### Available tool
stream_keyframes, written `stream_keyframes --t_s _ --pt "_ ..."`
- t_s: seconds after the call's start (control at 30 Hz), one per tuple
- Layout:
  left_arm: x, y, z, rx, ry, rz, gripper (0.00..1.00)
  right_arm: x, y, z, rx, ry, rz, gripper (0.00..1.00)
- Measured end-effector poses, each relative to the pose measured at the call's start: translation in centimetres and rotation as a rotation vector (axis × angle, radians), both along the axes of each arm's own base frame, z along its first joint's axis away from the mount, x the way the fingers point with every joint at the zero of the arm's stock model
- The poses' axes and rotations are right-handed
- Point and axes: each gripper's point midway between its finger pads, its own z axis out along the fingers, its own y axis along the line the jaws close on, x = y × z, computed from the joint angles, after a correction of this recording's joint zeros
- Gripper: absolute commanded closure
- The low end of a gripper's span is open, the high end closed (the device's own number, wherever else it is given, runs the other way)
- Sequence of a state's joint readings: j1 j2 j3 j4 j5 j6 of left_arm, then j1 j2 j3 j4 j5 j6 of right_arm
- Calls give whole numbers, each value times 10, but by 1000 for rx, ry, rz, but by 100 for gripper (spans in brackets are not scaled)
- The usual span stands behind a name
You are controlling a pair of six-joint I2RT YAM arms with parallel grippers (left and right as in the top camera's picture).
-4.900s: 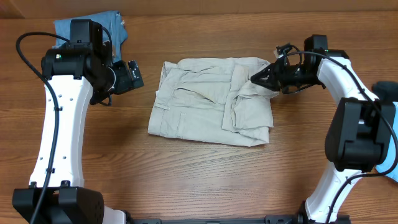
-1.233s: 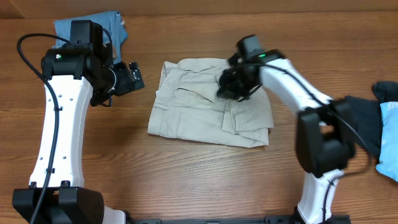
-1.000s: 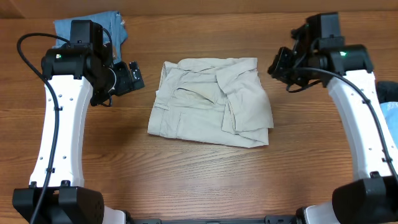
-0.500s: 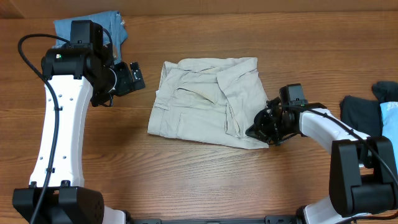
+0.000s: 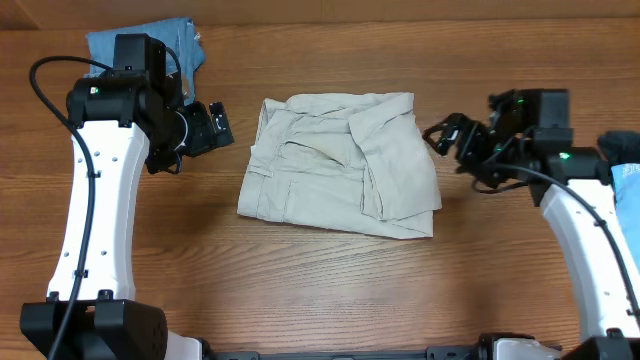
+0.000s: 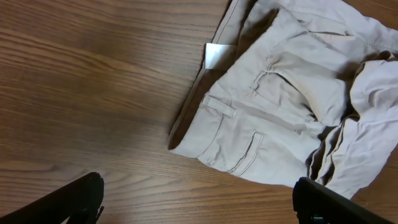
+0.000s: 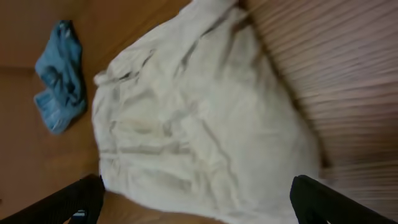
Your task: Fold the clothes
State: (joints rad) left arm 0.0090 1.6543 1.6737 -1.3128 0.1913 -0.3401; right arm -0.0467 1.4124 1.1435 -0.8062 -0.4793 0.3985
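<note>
The cream-beige shorts [image 5: 335, 165] lie roughly folded in the middle of the table, waistband to the left, a loose flap over the right half. In the left wrist view the shorts [image 6: 292, 93] fill the upper right, with a white label at the waistband. My left gripper [image 5: 215, 124] hovers just left of them, open [image 6: 199, 210] over bare wood. My right gripper [image 5: 447, 136] is off the shorts' upper right edge, open and holding nothing. Its blurred view shows the shorts [image 7: 205, 124] between its wide-set fingertips [image 7: 336, 202].
Blue denim shorts [image 5: 150, 40] lie bunched at the back left behind the left arm, and show as a small heap of blue denim [image 7: 59, 78] in the right wrist view. A light blue piece [image 5: 628, 190] sits at the right edge. Bare wood lies along the front.
My right gripper was shut at the shorts' lower right corner half a second ago; it has since opened and moved up and to the right, clear of the cloth. The left arm stayed put.
</note>
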Motion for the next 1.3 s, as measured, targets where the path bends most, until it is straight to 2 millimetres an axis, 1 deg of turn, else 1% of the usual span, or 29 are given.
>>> stream_keyframes --t_s 0.03,0.07,0.13,0.17,0.2,0.23,0.33,0.4,0.43,0.5,0.53,0.57,0.6,0.63,0.77,0.9,0.97,1.0,1.03,1.07,1.1,1.13,1.17,1.2,1.3 --pt "0 0 0 1 -2 -3 0 4 -12 -9 -18 17 -21 0" --pt "2 0 0 0 -9 -5 0 6 -19 -21 -26 49 -30 0" --pt "10 -6 -8 -28 -39 -39 0 8 -20 -42 -29 108 -26 0" --pt "16 -17 -19 -75 -68 -96 0 8 -20 -57 -28 151 -23 0" --pt "16 -23 -27 -105 -65 -123 0 8 -20 -63 -28 168 -21 0" --pt "26 -33 -37 -153 -121 -167 0 7 -20 -66 -27 179 -21 0" --pt "32 -47 -61 -237 -140 -215 0 5 -20 -67 -30 188 -14 0" --pt "40 -52 -76 -270 -127 -222 0 4 -20 -67 -32 192 -10 0" --pt "47 -55 -94 -291 -102 -224 0 1 -20 -68 -32 202 -8 0" --pt "55 -57 -137 -313 -32 -217 0 -5 -19 -70 -40 219 12 0" --pt "55 -57 -161 -321 12 -211 0 -6 -19 -71 -44 220 23 0" --pt "55 -58 -174 -325 33 -208 0 -8 -19 -71 -49 221 34 0" --pt "57 -61 -183 -349 39 -213 0 -8 -19 -71 -51 219 39 0" --pt "60 -61 -183 -352 25 -216 0 -8 -19 -71 -52 217 41 0" --pt "69 -70 -182 -418 -14 -242 0 -8 -19 -71 -57 211 49 0" --pt "70 -81 -180 -490 -19 -272 0 -8 -19 -71 -57 212 50 0" --pt "66 -98 -180 -522 -6 -309 3 -8 -19 -71 -54 212 51 0" --pt "64 -107 -180 -529 0 -329 8 -8 -18 -71 -52 212 52 0" --pt "58 -123 -180 -535 11 -368 19 -8 -18 -71 -50 211 53 0" --pt "53 -133 -181 -535 21 -396 29 -8 -18 -70 -49 209 54 0" --pt "47 -143 -184 -537 36 -420 42 -8 -17 -70 -47 209 54 0" --pt "45 -147 -185 -545 43 -432 59 -8 -17 -70 -46 210 54 0" --pt "40 -154 -190 -538 59 -451 84 -8 -17 -70 -46 210 55 0" --pt "34 -156 -197 -533 85 -452 96 -8 -17 -70 -45 209 55 0" --pt "29 -154 -200 -534 113 -441 96 -5 -17 -69 -46 196 55 0"
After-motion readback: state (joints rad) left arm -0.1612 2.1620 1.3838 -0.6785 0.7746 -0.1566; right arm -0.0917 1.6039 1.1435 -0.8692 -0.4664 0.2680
